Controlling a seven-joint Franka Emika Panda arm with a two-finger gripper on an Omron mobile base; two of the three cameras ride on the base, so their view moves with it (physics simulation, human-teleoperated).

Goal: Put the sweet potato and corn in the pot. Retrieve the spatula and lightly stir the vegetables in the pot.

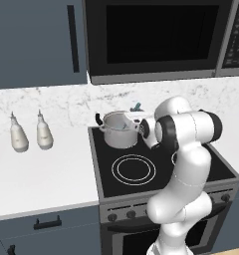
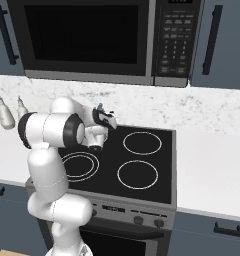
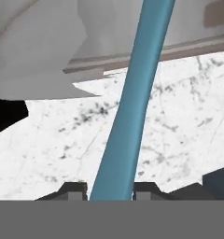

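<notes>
End effector grasps one spatula; one pot, two bottles stand nearby.

Left base: behind-left, facing down over black glass stovetop | right base: behind-right, same stovetop | hand: close along light-blue spatula handle.

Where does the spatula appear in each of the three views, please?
Left base view: spatula tip pokes up at centre, above the pot's right rim.
Right base view: spatula tip left of centre, before the marble.
Hand view: spatula handle runs top to bottom, ending between the jaws.
Shared landmark: the marble.
</notes>
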